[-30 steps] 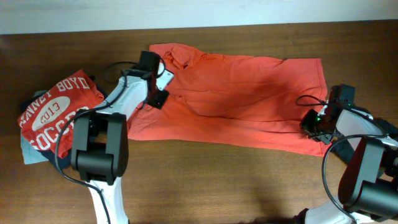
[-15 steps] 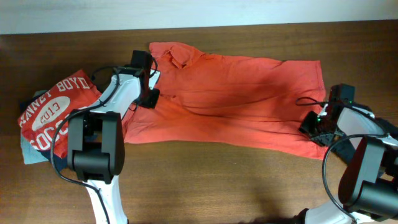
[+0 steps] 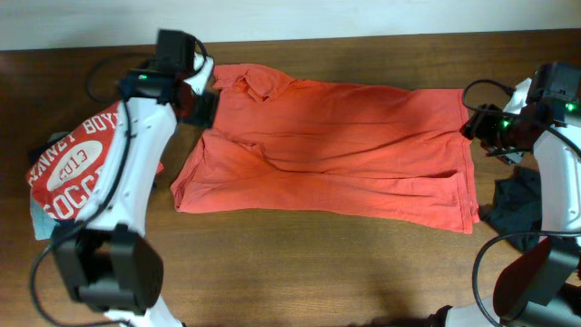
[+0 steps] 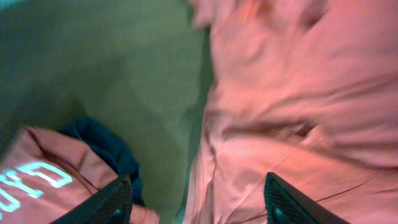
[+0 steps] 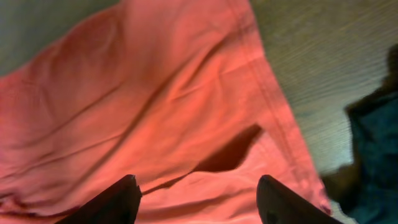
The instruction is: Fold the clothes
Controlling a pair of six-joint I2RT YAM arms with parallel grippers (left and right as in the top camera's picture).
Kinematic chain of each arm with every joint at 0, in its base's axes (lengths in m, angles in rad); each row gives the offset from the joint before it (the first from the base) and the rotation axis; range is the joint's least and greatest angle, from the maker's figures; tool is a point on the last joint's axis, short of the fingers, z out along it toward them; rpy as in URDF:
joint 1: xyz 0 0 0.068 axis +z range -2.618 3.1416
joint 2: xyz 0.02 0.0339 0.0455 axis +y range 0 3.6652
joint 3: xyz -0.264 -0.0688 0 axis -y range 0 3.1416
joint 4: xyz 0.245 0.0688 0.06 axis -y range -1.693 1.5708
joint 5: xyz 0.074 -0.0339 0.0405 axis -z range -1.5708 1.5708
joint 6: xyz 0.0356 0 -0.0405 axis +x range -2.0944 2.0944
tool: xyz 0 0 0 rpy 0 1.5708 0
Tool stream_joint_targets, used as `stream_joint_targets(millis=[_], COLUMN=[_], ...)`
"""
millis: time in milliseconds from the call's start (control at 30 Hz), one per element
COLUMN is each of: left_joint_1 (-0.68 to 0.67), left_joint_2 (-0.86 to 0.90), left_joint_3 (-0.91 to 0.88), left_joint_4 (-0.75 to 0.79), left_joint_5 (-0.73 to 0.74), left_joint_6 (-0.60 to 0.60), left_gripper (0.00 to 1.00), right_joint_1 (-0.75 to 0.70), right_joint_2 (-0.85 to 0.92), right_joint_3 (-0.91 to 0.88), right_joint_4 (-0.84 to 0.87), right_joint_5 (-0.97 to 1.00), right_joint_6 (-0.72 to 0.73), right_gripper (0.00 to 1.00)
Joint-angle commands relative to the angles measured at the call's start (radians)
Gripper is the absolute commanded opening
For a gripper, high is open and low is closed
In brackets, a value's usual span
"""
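Observation:
The large orange-red shirt [image 3: 327, 150] lies spread flat across the middle of the table, collar at the back left. My left gripper [image 3: 201, 91] hovers over its left sleeve by the collar, open with nothing held; the left wrist view shows the shirt [image 4: 298, 93] below the gripper [image 4: 199, 202]. My right gripper [image 3: 481, 127] hangs open above the shirt's right edge, the fabric [image 5: 155, 93] lying loose under the gripper [image 5: 198, 199]. A red tee with white print [image 3: 77, 163] is bunched at the far left.
A pale grey-blue piece [image 3: 41, 222] and a navy piece [image 4: 106, 149] lie under the red tee. A dark garment [image 3: 517, 200] sits crumpled at the right edge, also seen as a dark garment [image 5: 373, 137] beside the shirt's hem. Bare wood table [image 3: 300, 263] runs along the front.
Both grippers opened and let go of the shirt. The left arm rose back and to the left, the right arm back and to the right. The shirt now lies flatter and wider.

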Motion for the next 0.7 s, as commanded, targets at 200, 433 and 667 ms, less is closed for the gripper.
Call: stream_joint_targets(millis=[200,433,667], left_joint_1=[-0.006,-0.016,-0.016], left_joint_2=[0.161,0.329,0.388], left_joint_3=[-0.008,-0.008,-0.008], left_joint_4=[0.067,0.080,0.047], left_joint_5=[0.175,0.176,0.175], left_joint_6=[0.112,0.121,0.121], left_gripper=[0.31,0.09,0.08], right_joint_1=[0.129,0.215,0.227], right_joint_2=[0.100,0.262,0.393], right_joint_3=[-0.026,-0.034,-0.036], right_joint_4=[0.017,0.054,0.053], right_joint_5=[-0.033,0.018,0.021], right_joint_6=[-0.027,-0.027,-0.027], right_gripper=[0.04,0.04,0.04])
